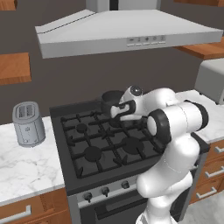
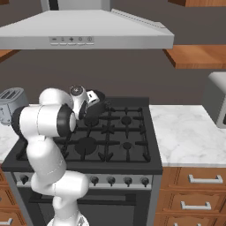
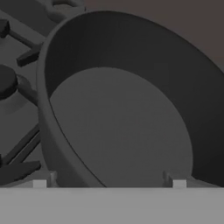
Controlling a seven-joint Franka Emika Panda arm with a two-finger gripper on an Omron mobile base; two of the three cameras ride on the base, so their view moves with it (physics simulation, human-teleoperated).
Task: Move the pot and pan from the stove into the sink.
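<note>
The dark grey pot stands on a back burner of the black stove. My gripper has come down at the pot's near side, with the white hand partly covering it. In the hand view the pot is seen from close above, its flat bottom bare. The gripper is open. Its left fingertip is outside the pot's wall and the right one is over the inside, so the near wall runs between them. The pan and the sink are out of view.
A grey toaster stands on the marble counter left of the stove. A grey box-shaped appliance sits on the counter to the right. The range hood hangs above the burners. Knobs line the stove's front.
</note>
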